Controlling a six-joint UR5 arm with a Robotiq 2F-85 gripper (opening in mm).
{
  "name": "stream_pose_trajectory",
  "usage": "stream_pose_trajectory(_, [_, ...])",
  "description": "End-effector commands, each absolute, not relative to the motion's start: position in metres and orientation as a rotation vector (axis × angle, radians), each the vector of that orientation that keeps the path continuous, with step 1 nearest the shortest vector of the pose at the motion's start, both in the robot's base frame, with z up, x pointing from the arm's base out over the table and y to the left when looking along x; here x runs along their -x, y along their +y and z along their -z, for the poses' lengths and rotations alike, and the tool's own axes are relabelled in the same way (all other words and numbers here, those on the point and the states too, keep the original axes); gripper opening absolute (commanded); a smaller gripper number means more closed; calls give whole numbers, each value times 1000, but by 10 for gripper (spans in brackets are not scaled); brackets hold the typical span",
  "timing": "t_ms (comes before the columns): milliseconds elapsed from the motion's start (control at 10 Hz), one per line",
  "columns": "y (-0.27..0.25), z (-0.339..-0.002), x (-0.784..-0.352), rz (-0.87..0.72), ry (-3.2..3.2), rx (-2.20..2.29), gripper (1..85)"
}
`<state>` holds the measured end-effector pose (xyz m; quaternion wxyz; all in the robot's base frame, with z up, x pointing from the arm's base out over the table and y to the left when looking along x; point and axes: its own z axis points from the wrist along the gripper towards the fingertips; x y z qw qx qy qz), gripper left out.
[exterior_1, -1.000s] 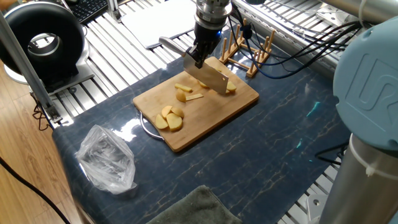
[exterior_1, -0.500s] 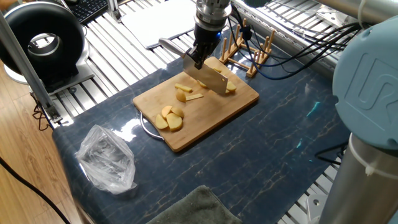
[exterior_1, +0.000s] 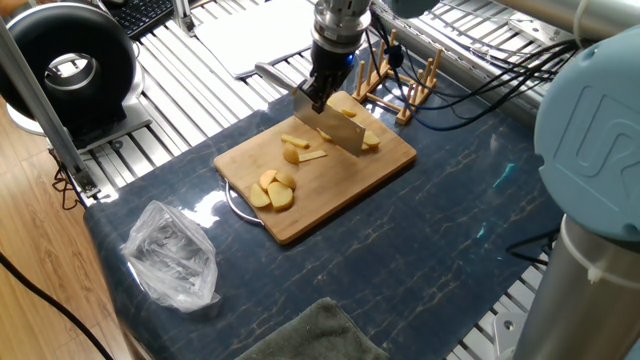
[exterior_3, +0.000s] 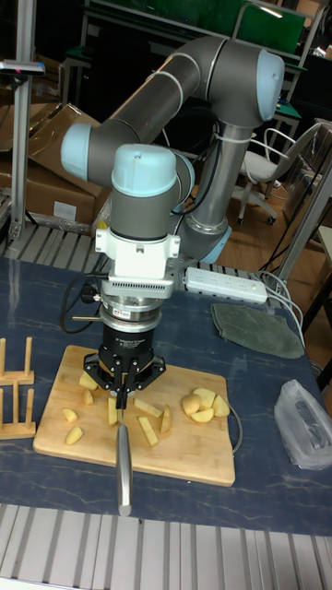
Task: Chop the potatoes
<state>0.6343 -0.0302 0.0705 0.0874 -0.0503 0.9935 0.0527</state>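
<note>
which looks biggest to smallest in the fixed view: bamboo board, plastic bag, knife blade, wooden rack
1. bamboo board
2. plastic bag
3. knife blade and wooden rack: they look about alike, and the rack sits farther from the camera, so I won't rank them.

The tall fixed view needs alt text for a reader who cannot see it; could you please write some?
A grey robot arm holds a knife upright-edged over a bamboo cutting board, its gripper closed on the top of the blade. Pale potato pieces lie scattered across the board on a dark blue table.
</note>
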Motion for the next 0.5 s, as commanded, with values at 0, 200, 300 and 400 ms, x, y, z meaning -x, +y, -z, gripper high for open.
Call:
stream_pose_trajectory(0, [-30, -71, -637, -170, 2943, 140, 10])
stream_pose_trajectory(200, [-35, -77, -633, -187, 2955, 156, 10])
stream_pose_trajectory(300, [-36, -82, -631, -193, 2967, 160, 10])
stream_pose_trajectory(400, [-34, -85, -629, -191, 2979, 148, 10])
